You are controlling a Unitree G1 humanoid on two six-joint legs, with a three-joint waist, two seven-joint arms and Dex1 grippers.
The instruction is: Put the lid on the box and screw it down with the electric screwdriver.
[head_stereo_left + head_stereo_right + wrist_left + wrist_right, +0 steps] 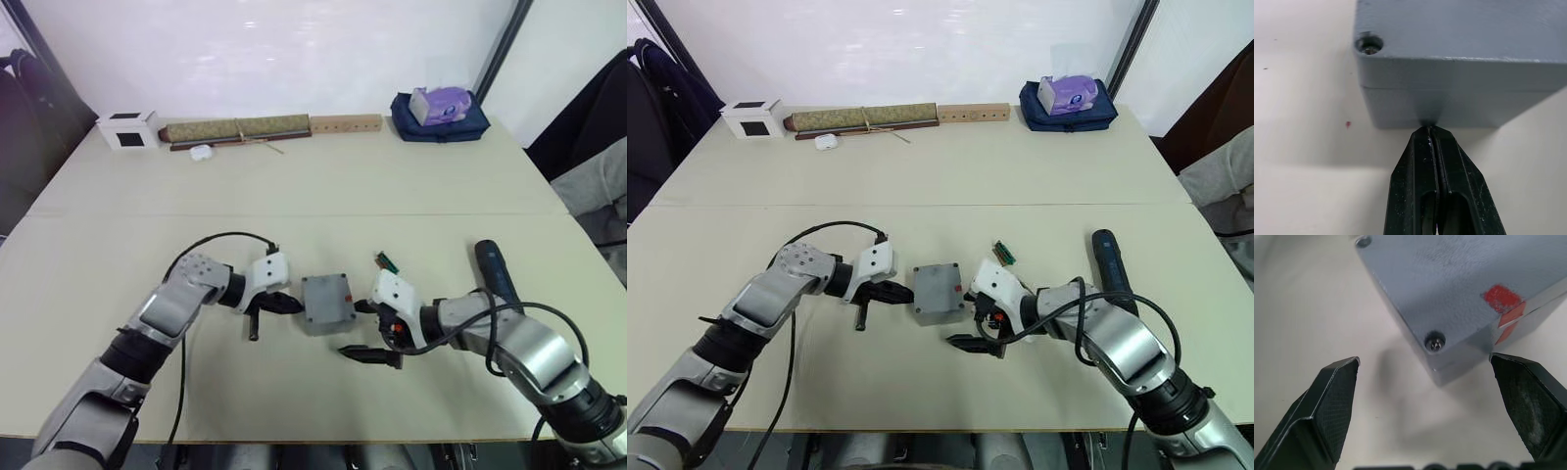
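Observation:
The grey box [327, 305] sits mid-table with the flat lid [326, 292] seated on top; a seam runs around its side [1449, 88], and red marks lie on the lid and side [1503, 297]. Screw heads show in two corner holes [1435, 342]. My left gripper [297, 305] is shut and empty, its tips touching the box's left side [1430, 129]. My right gripper [353, 329] stands open just right of the box, one corner of it lying between the spread fingers [1337, 396]. The electric screwdriver [495, 269] lies on the table just behind my right arm.
A small green circuit board [384, 261] lies just behind my right gripper. Along the far edge stand a white cube with a black face [127, 129], a long roll [235, 129], a wooden strip [345, 123] and a blue bag with a purple pack [441, 113].

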